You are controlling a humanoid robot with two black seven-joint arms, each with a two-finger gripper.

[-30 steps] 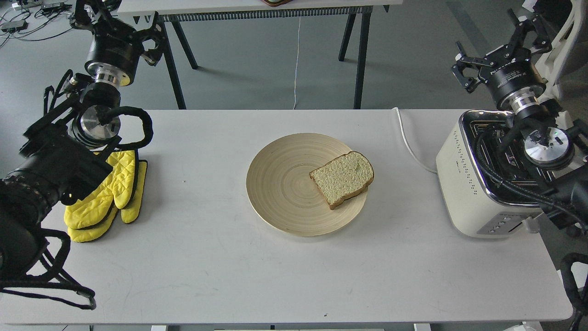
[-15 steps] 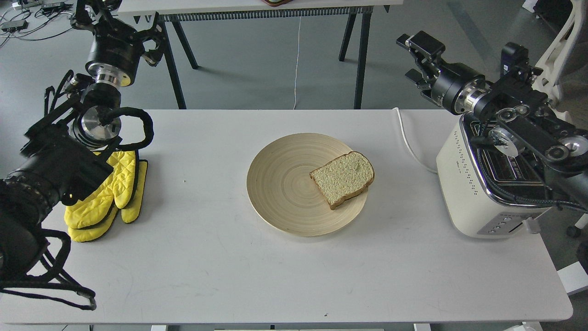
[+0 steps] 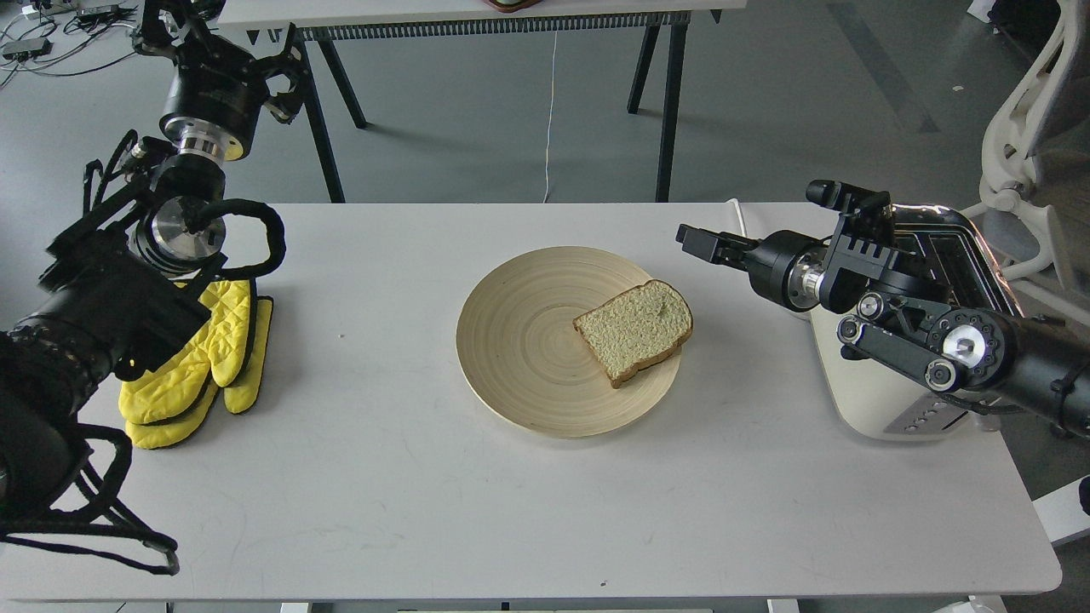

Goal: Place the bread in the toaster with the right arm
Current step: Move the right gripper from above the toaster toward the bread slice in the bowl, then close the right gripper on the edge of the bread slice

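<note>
The bread (image 3: 634, 330) lies flat on the right side of a round pale wooden plate (image 3: 519, 340) in the middle of the white table. The cream-white toaster (image 3: 877, 409) stands at the table's right edge, largely hidden behind my right arm; part of its chrome top (image 3: 966, 234) shows. My right gripper (image 3: 700, 242) points left, low over the table, to the right of and a little behind the bread, and holds nothing. It is seen side-on, so its fingers cannot be told apart. My left gripper (image 3: 217, 42) is raised at the far left, fingers spread, empty.
Yellow oven mitts (image 3: 196, 366) lie at the table's left under my left arm. The toaster's white cord (image 3: 754, 264) runs off the back edge. A second table's black legs (image 3: 668, 102) stand behind. A white chair (image 3: 1022, 128) is at the far right.
My right arm has swung down and left from above the toaster; its gripper now reaches out slanting downward over the table near the plate. Bread, plate and left arm have not moved.
</note>
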